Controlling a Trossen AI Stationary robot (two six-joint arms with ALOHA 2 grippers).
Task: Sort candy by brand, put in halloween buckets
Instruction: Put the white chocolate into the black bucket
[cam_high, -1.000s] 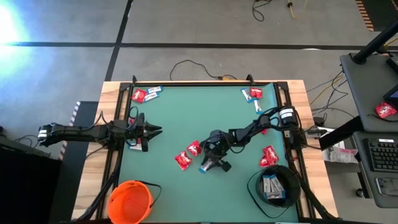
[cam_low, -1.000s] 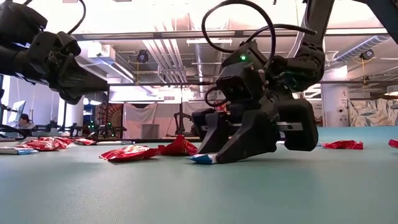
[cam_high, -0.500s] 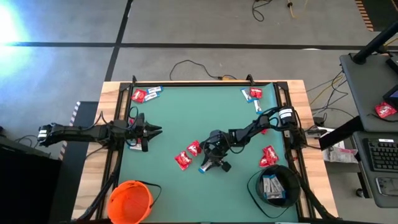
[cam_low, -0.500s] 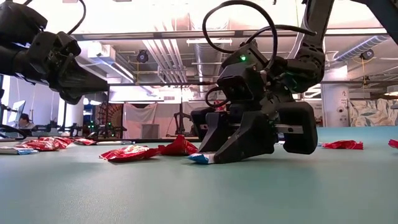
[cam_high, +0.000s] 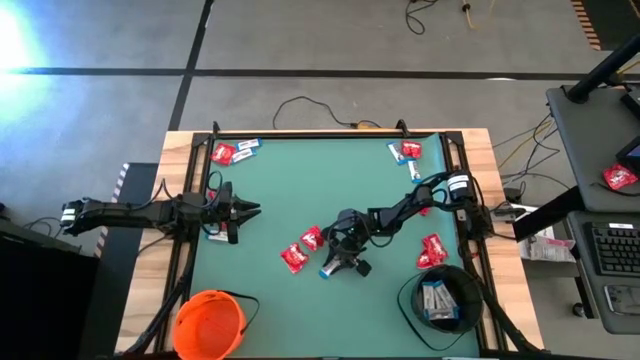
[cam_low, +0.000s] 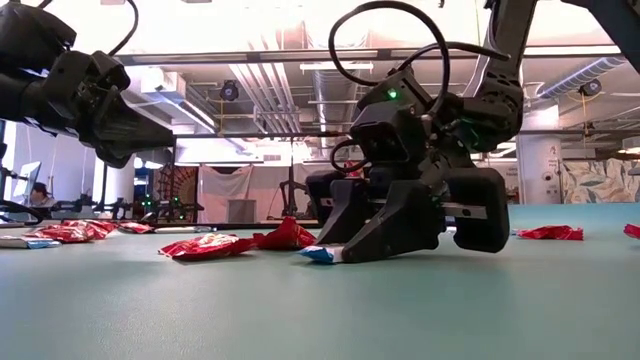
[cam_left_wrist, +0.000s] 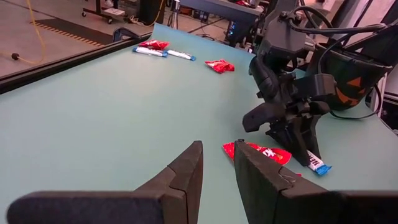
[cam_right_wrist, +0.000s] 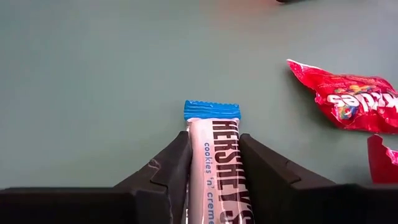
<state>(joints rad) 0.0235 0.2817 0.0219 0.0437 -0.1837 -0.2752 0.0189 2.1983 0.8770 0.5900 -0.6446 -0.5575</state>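
Lengthwise between the right tool fingers — blue-and-white bar, blue end outward.

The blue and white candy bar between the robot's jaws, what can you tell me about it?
The Hershey's cookies 'n' creme bar is narrow, in a shiny white wrapper with dark letters and a crimped blue end. It lies flat on the green table, between the right gripper jaws, which press its long sides. Red Skittles packs lie nearby, not touching it.
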